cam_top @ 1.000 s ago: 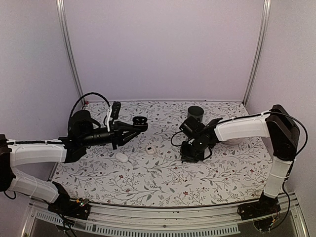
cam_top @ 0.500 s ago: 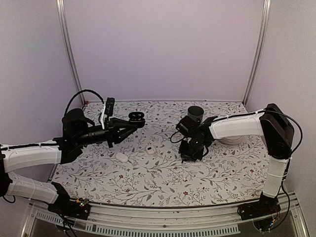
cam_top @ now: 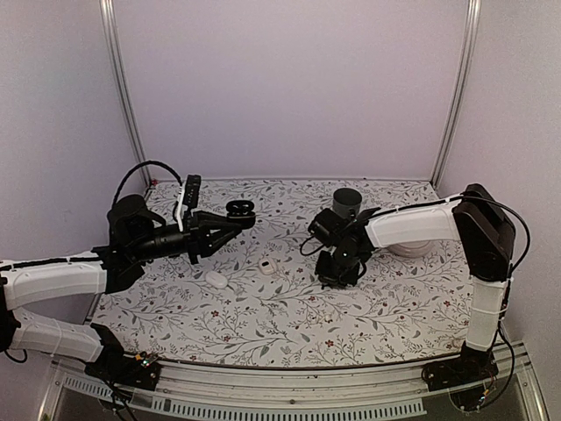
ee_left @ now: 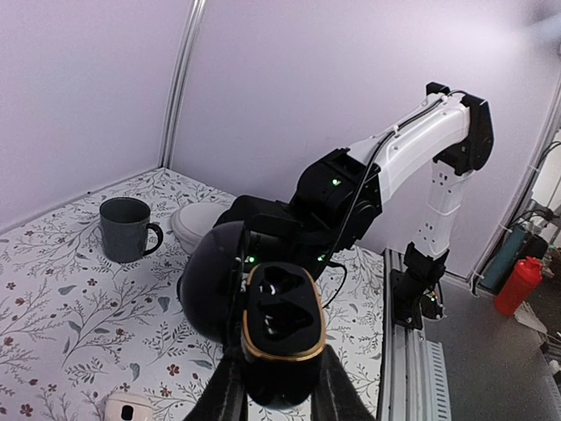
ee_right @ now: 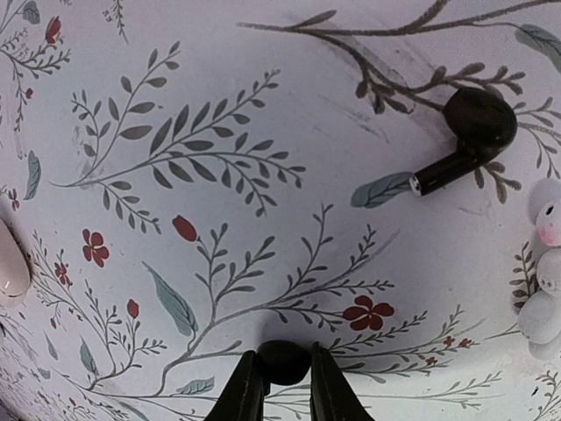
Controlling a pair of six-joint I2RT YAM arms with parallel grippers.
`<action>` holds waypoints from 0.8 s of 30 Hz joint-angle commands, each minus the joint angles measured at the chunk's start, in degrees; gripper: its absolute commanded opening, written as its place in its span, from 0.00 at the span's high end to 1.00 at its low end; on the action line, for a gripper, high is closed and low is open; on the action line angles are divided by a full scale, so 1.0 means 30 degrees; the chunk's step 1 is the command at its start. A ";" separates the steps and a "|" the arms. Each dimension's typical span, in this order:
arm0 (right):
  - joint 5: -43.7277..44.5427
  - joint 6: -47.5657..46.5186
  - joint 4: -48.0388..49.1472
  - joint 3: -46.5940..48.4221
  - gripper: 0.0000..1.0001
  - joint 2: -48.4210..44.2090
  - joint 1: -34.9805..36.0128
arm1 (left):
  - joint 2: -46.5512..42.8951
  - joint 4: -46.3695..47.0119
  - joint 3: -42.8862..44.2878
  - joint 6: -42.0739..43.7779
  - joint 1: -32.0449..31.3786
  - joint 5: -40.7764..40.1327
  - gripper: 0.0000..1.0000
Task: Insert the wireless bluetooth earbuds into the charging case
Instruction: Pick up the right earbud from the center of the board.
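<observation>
Right of the middle of the surface, an earbud is pinched at the tabletop between the fingers of the right gripper. A second earbud is seen lying apart beyond it. Towards the far left corner, the open case is held above the surface, clamped in the left gripper.

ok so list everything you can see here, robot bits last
open black charging case with gold rim: 1, black, held up in left jaws
black wireless earbuds: 2, black, one lying on cloth, one between right jaws
dark grey mug: 1, grey, back of table
white bowl: 1, white, beside mug
small white objects: 2, white, mid-table, oval, squarish
floral tablecloth: 1, white with leaves, covering table
red bottle: 1, red, off the table
arms: 2, white and black, left, right
</observation>
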 commanded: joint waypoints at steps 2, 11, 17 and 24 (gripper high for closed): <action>0.0562 -0.0597 -0.0499 0.1052 0.80 0.0872 0.0273 | -0.0191 0.0422 -0.0282 -0.0218 0.0177 0.0078 1.00; 0.0638 -0.1588 -0.0755 0.1908 0.72 0.1216 0.0266 | -0.0001 0.0503 -0.0257 -0.0277 0.0175 0.0196 1.00; 0.0252 -0.1709 -0.0747 0.2024 0.71 0.1461 0.0266 | 0.0030 0.0524 -0.0285 -0.0308 0.0167 0.0196 1.00; 0.0547 -0.2225 -0.1197 0.2504 0.72 0.1986 0.0284 | 0.0057 0.0540 -0.0312 -0.0336 0.0174 0.0239 1.00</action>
